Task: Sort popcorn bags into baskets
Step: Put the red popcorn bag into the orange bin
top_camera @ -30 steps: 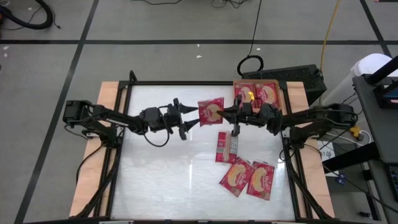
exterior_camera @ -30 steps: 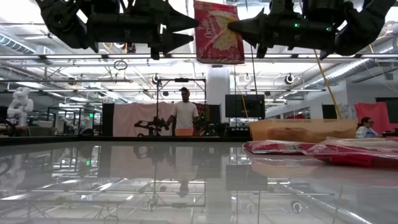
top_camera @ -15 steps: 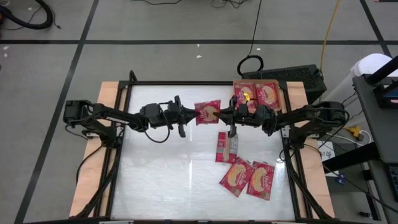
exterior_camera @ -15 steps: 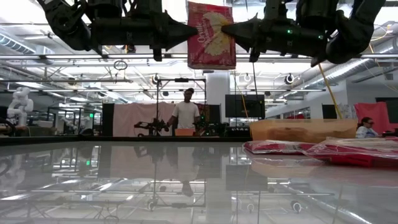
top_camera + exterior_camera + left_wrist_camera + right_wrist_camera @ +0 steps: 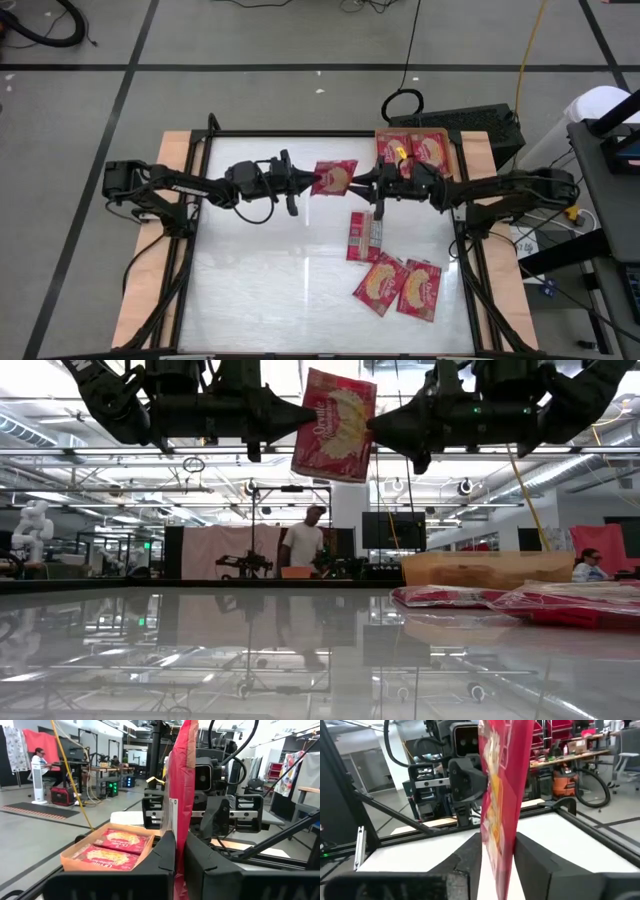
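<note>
A flat red popcorn bag (image 5: 333,178) with a yellow popcorn picture hangs in the air above the middle of the glossy white desk (image 5: 260,290), caught between both arms. The left claw (image 5: 305,180) is clamped on the bag's edge, its two dark fingers pressed flat against the foil in the left wrist view. The right claw (image 5: 362,181) sits at the opposite edge with its fingers parted, the bag standing loosely between them.

The risk, as I judge it, lies in this handover: the bag already tilts in the low view, and held by one thin edge it could swing, slip out, or drag against the right claw's fingers if the arms pull apart unevenly. A dropped bag would land on the desk among the other loose bags (image 5: 397,285).

The shallow square orange cardboard tray (image 5: 379,136) sits at the desk's far edge, behind the right arm. It holds two red bags side by side, picture face up, filling most of its floor, so another bag would have to lie on top.
</note>
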